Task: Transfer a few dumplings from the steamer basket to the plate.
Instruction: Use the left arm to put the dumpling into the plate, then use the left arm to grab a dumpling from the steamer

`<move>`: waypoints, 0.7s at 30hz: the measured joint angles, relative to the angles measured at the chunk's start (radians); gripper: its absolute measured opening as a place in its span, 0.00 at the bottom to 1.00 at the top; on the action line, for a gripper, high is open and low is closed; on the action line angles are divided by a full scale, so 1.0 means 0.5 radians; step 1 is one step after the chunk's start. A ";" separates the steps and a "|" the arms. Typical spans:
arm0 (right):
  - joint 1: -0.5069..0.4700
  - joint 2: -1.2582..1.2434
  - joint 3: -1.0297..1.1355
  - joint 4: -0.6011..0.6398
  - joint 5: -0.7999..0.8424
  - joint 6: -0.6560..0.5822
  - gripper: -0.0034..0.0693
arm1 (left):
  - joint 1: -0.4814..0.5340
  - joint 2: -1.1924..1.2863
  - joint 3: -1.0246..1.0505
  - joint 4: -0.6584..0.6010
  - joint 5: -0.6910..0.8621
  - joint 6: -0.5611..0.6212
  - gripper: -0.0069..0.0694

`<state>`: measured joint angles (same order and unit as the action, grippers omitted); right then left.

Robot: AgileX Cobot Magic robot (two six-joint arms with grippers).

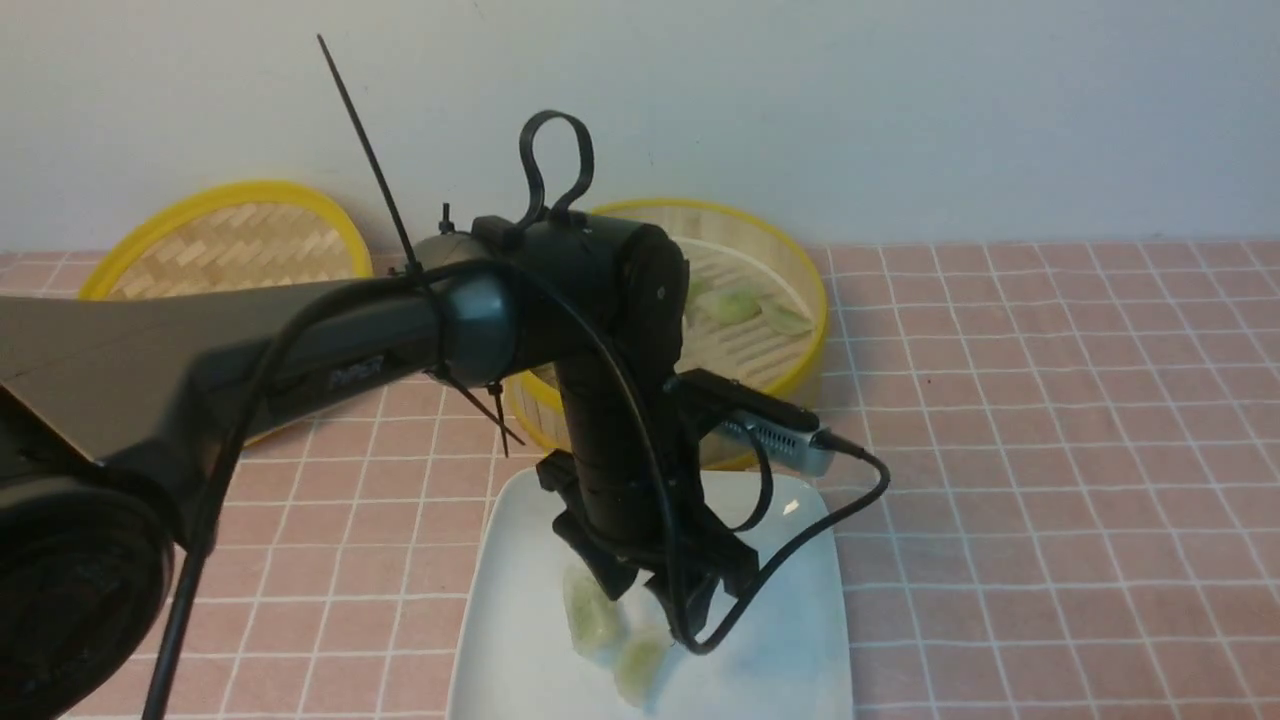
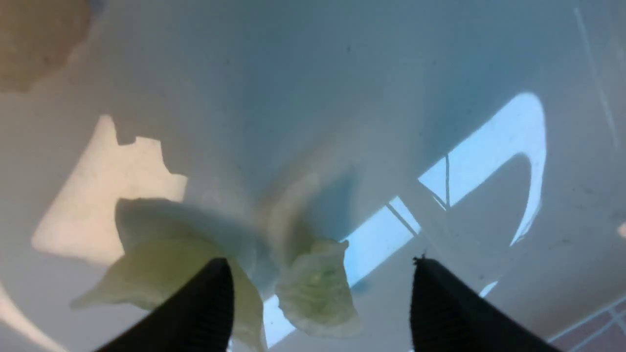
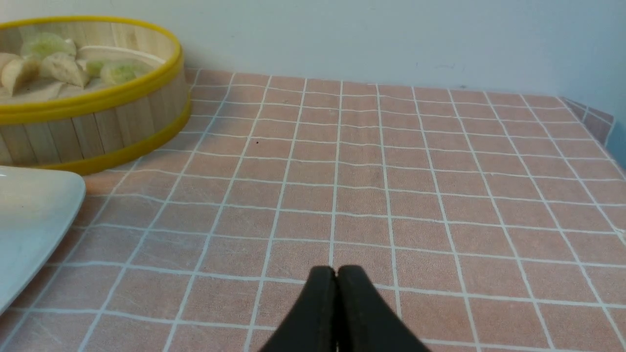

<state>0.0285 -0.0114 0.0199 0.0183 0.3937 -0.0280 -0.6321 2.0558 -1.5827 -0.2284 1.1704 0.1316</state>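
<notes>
The white square plate (image 1: 790, 620) lies at the front centre. My left gripper (image 1: 655, 600) hangs low over it, open and holding nothing. In the left wrist view the left gripper (image 2: 320, 264) has its jaws wide apart. One pale green dumpling (image 2: 318, 288) lies on the plate (image 2: 342, 98) between them, touching neither. A second dumpling (image 2: 156, 259) lies beside one finger. Both show in the front view (image 1: 592, 610) (image 1: 640, 665). The steamer basket (image 1: 805, 270) stands behind the plate with more dumplings (image 1: 735, 303) inside. My right gripper (image 3: 336, 270) is shut and empty above the tablecloth.
The shallow woven lid (image 1: 235, 240) lies at the back left, partly behind my left arm. The right wrist view shows the basket (image 3: 98, 98), its dumplings (image 3: 58, 66) and a plate corner (image 3: 29, 210). The pink checked cloth (image 1: 1050, 450) covers the table to the right.
</notes>
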 joint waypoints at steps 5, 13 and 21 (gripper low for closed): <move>0.000 0.000 0.000 0.000 0.000 0.000 0.03 | 0.046 0.000 -0.362 0.355 -0.046 -0.110 0.62; 0.000 0.000 0.000 0.000 0.000 -0.004 0.03 | 0.396 0.163 -0.826 0.567 -0.463 -0.350 0.14; 0.000 0.000 0.000 0.000 0.000 -0.004 0.03 | 0.439 0.511 -1.040 0.576 -0.533 -0.355 0.24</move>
<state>0.0285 -0.0114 0.0199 0.0183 0.3937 -0.0301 -0.4126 2.3112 -2.1028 0.0596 0.9038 -0.0458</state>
